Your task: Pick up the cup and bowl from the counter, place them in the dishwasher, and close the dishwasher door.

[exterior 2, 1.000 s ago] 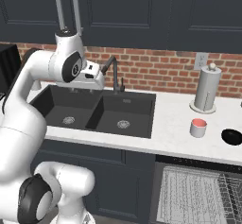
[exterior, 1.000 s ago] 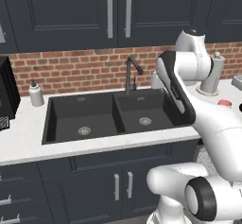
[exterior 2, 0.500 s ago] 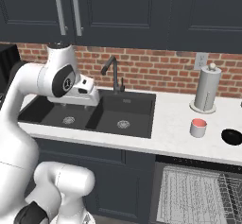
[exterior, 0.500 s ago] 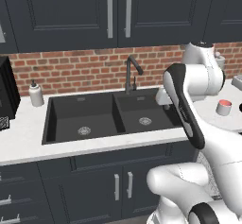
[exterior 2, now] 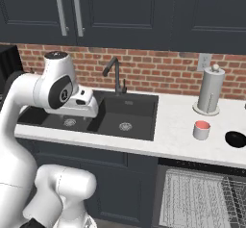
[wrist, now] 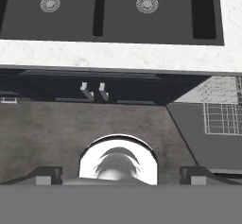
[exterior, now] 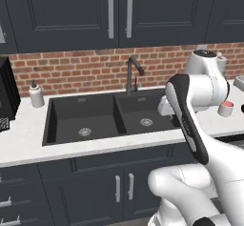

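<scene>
Left base view: the cup [exterior: 226, 108] stands on the white counter [exterior: 28, 139] right of the double sink [exterior: 112, 116], partly behind the arm.

Right base view: the cup [exterior 2: 202, 130] sits just left of the black bowl [exterior 2: 235, 139], apart from it, before a tall grey cylinder [exterior 2: 210, 90]. Below, the dishwasher door [exterior 2: 192, 208] lies open, the wire rack [exterior 2: 234, 191] pulled out.

Hand view: the gripper [wrist: 120, 175] is spread wide and empty, looking down past the counter edge.

arm [exterior 2: 53, 85]: glossy white shells | joints: dark grey | fingers [wrist: 46, 175]: dark
</scene>
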Motion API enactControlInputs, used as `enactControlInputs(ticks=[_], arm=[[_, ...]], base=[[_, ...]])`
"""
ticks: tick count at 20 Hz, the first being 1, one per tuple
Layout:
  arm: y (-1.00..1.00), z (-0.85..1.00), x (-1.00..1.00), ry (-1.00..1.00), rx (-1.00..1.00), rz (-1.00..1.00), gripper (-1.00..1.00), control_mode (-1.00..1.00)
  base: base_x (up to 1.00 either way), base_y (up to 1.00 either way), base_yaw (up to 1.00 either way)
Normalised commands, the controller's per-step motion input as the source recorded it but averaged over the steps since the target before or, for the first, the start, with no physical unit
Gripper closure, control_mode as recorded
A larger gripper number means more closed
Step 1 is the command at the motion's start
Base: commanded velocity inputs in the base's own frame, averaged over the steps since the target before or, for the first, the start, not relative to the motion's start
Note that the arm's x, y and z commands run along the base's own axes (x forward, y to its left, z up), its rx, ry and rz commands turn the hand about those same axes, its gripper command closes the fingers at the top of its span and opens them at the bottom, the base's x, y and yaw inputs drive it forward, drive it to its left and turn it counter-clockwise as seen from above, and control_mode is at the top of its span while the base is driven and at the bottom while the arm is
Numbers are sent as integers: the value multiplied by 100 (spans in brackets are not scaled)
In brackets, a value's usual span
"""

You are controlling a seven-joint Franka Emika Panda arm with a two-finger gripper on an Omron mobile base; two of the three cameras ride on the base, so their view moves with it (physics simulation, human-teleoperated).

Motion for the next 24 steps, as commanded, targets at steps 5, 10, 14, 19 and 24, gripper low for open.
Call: enactControlInputs(ticks=[5,10,14,19,24], arm=[[0,0,0,0,0,0,-100,100],[0,0,0,0,0,0,-100,100],[0,0,0,0,0,0,-100,100],[0,0,0,0,0,0,-100,100],[0,0,0,0,0,0,-100,100]], base=[[-1,8,-22],[3,50,-57],[22,44,-62],[25,24,-54],[26,3,-49]])
